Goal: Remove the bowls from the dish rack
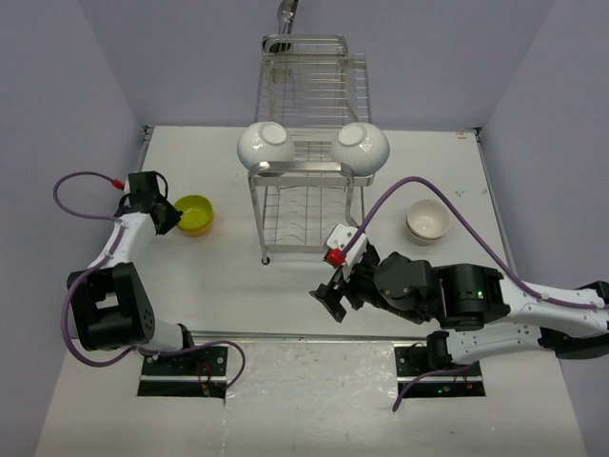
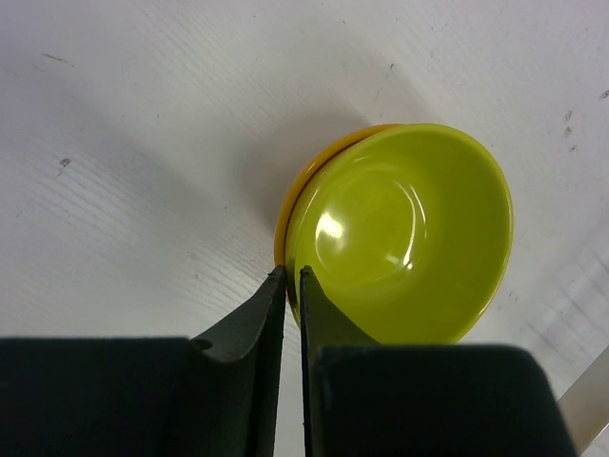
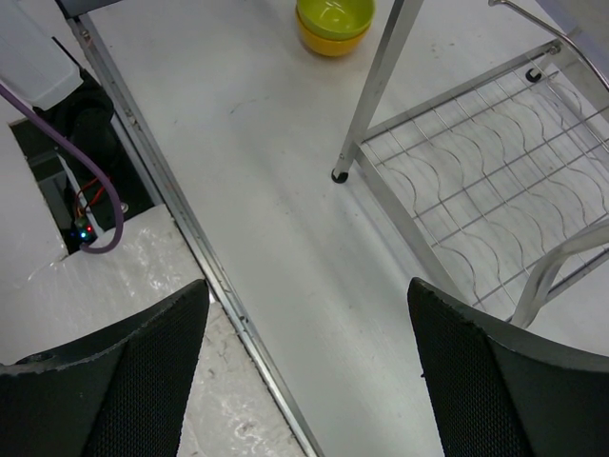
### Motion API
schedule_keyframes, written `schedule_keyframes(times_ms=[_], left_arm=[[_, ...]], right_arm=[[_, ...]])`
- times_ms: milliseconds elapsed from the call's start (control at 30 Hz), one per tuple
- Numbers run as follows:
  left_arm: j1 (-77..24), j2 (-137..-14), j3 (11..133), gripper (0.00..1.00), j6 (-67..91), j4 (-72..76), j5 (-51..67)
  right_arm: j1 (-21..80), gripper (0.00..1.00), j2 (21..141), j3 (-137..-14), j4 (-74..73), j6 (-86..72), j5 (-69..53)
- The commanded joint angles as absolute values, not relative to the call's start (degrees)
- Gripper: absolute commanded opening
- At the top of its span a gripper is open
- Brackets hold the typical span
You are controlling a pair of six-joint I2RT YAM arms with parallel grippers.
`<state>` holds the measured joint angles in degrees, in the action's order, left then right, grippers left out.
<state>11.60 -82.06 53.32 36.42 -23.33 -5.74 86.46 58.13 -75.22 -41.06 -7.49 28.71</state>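
Note:
The chrome dish rack [image 1: 304, 205] stands mid-table. Two white bowls [image 1: 265, 145] [image 1: 363, 147] sit tilted at the left and right of its upper tier. A stack of two white bowls [image 1: 427, 221] stands on the table to the rack's right. The lime green bowl [image 2: 400, 233] is nested in the orange-yellow bowl [image 2: 303, 176] on the table left of the rack. My left gripper [image 2: 290, 278] is closed on the near rim of this stack. My right gripper [image 3: 309, 305] is open and empty, above the table near the rack's front.
A metal strip [image 3: 190, 228] marks the table's near edge, with the arm bases and purple cables [image 3: 57, 133] below it. Walls close in the table on the left, right and back.

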Motion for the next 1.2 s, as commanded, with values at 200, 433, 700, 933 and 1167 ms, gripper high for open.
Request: schedule_keyframes(times_ms=[200,433,700,933,1167], left_arm=[[11.87,-73.66,55.45,0.53,35.16,-24.61,-5.10],[11.87,-64.01,60.64,0.86,33.22,-29.97,-1.77],[11.78,-55.90,61.37,1.00,44.87,-7.32,45.31],[10.81,-55.63,51.77,1.00,79.79,38.39,55.90],[6.95,-58.62,48.61,1.00,92.52,45.09,52.82]], right_arm=[[79.03,0.86,58.62,-76.03,-37.10,-10.45,24.71],[67.86,0.85,56.08,-76.64,-32.69,-14.06,18.63],[65.66,0.86,47.12,-75.85,-32.78,-14.41,19.16],[65.30,0.86,45.09,-76.02,-35.50,-15.20,18.63],[65.30,0.86,45.70,-75.67,-35.51,-15.82,17.05]])
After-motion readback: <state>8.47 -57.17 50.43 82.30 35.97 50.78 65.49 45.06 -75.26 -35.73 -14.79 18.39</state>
